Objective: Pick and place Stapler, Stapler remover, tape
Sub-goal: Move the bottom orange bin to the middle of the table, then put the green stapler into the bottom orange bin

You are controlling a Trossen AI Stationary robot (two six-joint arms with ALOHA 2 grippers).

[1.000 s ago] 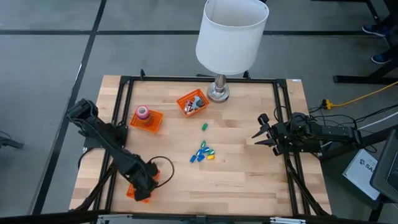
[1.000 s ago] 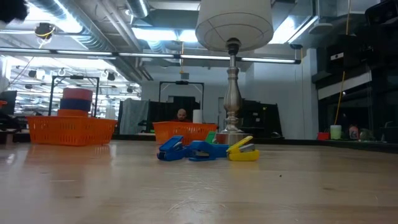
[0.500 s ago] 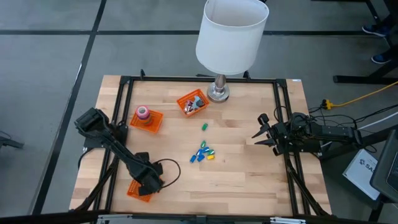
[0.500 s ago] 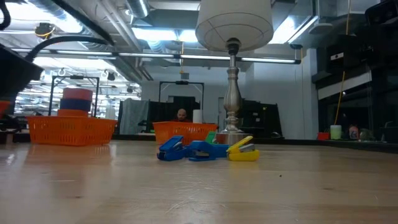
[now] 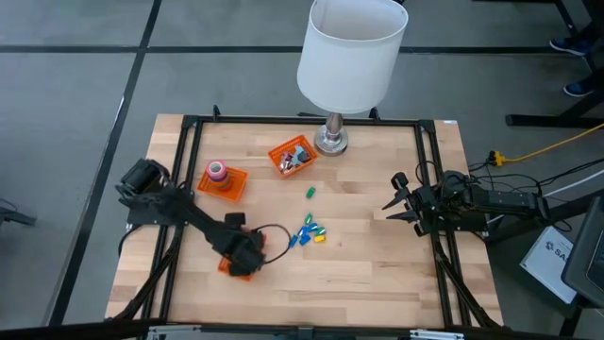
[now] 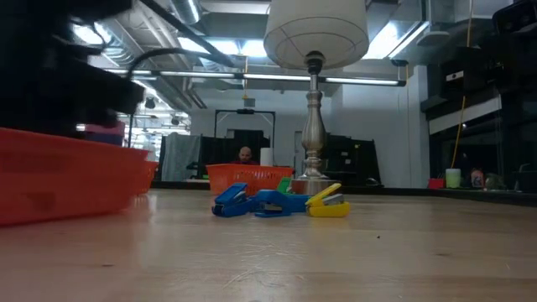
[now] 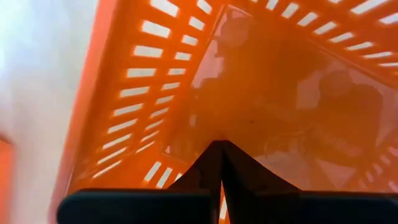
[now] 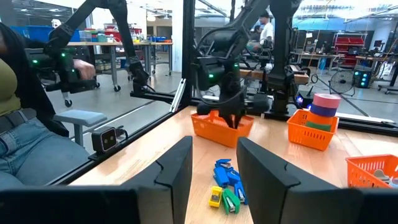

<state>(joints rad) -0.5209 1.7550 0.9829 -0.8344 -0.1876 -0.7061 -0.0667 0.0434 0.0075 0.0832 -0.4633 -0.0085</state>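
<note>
1. While the left hand (image 5: 243, 264) grips the rim of an empty orange basket (image 5: 229, 265), its fingers (image 7: 214, 168) are pressed together on the slotted wall, and hand and basket sit just left of the cluster of small staplers (image 5: 308, 233) near the middle of the worktop (image 5: 377, 274).
2. In the low view that basket (image 6: 67, 180) fills the left side, and it is not clear whether it rests on the wood or hangs just above it.
3. The right hand (image 5: 392, 203) waits well to the right of the cluster, by the right edge of the frame, its fingers (image 8: 177, 165) spread apart and holding nothing.
4. The cluster holds blue, green and yellow pieces (image 6: 277, 201); a single green piece (image 5: 309, 193) lies just behind it, toward the lamp (image 5: 351, 57).
5. A second orange basket (image 5: 292, 157) with small items in it stands behind the cluster, just left of the lamp's base (image 5: 330, 142).
6. The tape (image 5: 217, 171), a stack of coloured rolls, stands in a third orange basket (image 5: 223, 183) to the far left of the cluster; the right wrist view shows the rolls (image 8: 323, 106) poking above its rim.
7. A person (image 6: 244, 154) shows far behind the cluster, beyond the worktop.
</note>
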